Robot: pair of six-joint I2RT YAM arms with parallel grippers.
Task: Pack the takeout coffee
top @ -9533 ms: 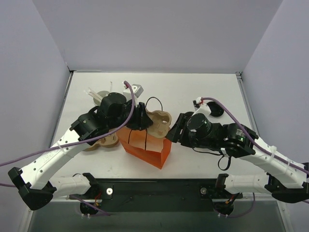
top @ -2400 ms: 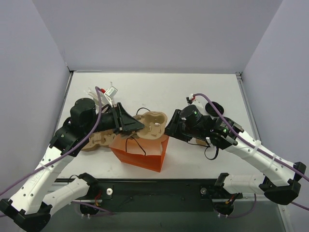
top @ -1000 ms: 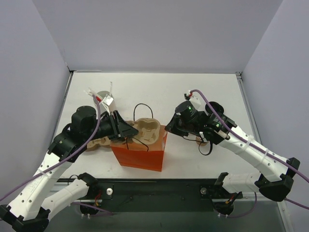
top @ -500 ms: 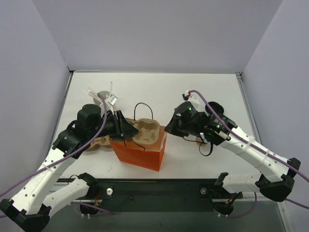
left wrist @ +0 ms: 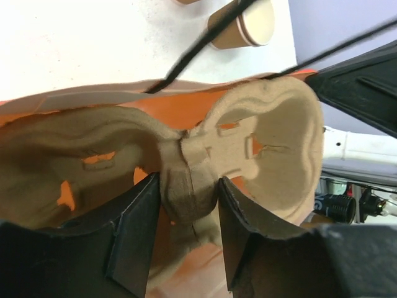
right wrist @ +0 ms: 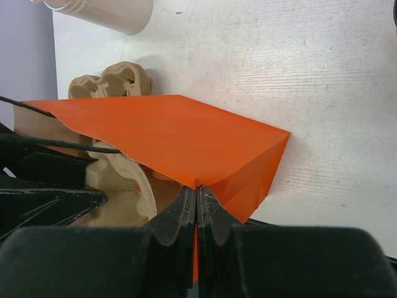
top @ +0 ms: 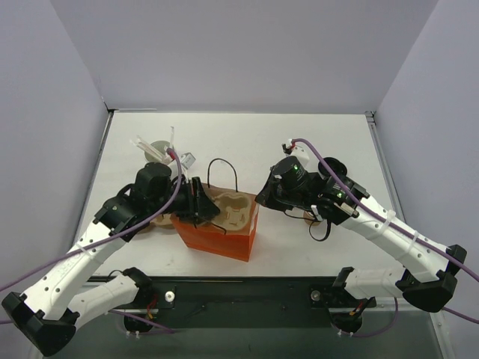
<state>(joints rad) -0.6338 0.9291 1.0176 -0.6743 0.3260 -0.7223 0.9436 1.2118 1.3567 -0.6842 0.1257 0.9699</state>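
Observation:
An orange paper bag [top: 224,241] stands open at the table's front centre. A tan pulp cup carrier [top: 233,209] sits in its mouth. My left gripper [top: 202,209] reaches in from the left. In the left wrist view its fingers [left wrist: 139,211] press both sides of the carrier's [left wrist: 273,136] middle ridge. My right gripper [top: 260,200] is shut on the bag's right rim, and the right wrist view shows the orange paper [right wrist: 173,130] pinched between its tips [right wrist: 196,192]. Behind the right arm peeks the black lid of the takeout coffee [top: 337,164]; its cup is hidden.
A white cup of stirrers [top: 157,149] stands at the back left. Another pulp carrier [top: 161,218] lies under my left arm. A lidless tan cup [left wrist: 242,25] shows beyond the bag. The bag's black cord handle [top: 223,168] arches over the opening.
My left arm has pushed to the right and the carrier has sunk deeper into the bag. The right gripper has kept its pinch on the rim.

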